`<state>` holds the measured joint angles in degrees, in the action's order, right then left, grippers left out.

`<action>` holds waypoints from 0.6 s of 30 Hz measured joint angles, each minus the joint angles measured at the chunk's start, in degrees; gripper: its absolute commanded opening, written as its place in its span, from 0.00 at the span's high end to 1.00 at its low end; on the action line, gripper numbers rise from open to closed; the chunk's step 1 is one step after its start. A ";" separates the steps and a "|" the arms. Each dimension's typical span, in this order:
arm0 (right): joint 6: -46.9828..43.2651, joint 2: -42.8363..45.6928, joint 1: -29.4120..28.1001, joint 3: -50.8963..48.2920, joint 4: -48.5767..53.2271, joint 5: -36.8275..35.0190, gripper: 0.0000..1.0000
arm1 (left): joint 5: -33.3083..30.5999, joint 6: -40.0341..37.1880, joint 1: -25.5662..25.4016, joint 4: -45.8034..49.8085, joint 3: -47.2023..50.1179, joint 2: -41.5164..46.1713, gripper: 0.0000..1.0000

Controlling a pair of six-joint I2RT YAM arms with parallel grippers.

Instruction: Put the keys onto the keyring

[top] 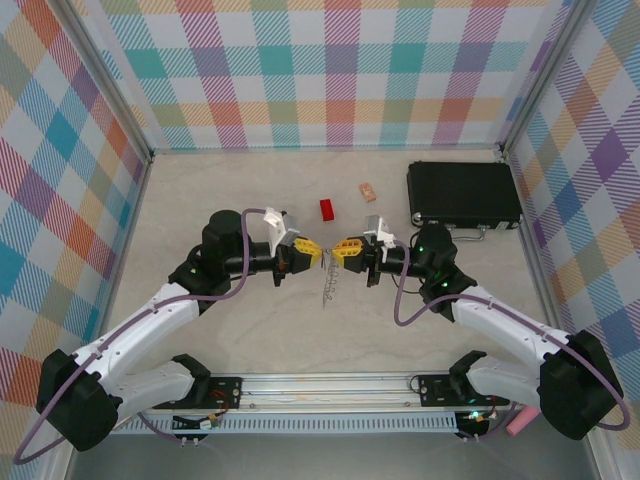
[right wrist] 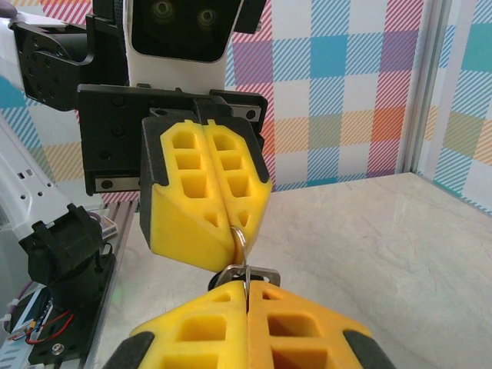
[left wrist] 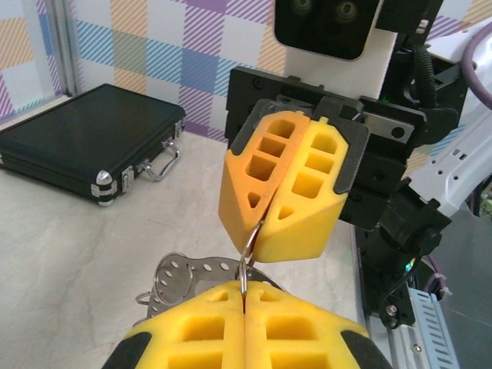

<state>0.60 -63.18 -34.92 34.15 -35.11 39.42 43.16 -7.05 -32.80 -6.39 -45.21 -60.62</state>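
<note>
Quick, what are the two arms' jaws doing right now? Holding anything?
Left gripper: jaws closed, pinching a wire loop of the keyring.
Right gripper: jaws closed on the same loop.

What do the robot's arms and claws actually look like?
The left arm and right arm have white shells, black joints and a looping purple cable each. The left claw and right claw carry chunky yellow fingers with cut-out holes, on black mounts.
</note>
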 measured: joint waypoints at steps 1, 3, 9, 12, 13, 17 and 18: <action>-0.02 0.00 0.00 0.00 0.00 0.00 1.00 | -0.33 0.00 0.00 0.00 0.09 0.00 1.00; -0.02 0.00 0.00 0.00 -0.02 0.00 1.00 | -0.68 0.00 0.00 0.02 0.09 0.00 1.00; 0.00 0.00 0.00 0.00 -0.02 0.02 1.00 | -0.52 0.00 0.00 0.00 0.09 -0.02 1.00; 0.00 0.00 0.00 0.00 -0.02 0.02 1.00 | 0.37 0.00 0.00 -0.02 0.09 -0.02 1.00; 0.00 0.00 0.00 0.00 -0.02 0.02 1.00 | 0.66 0.00 0.00 0.00 0.09 -0.02 1.00; 0.02 0.00 0.00 0.00 -0.07 0.02 1.00 | 1.36 0.00 0.00 0.00 0.09 -0.02 1.00; 0.02 0.00 0.00 0.00 -0.13 0.02 1.00 | 1.40 0.00 0.00 0.00 0.09 -0.02 1.00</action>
<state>0.62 -63.18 -34.92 34.15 -35.24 39.44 44.56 -7.05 -32.80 -6.39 -45.12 -60.64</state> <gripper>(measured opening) 0.048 0.045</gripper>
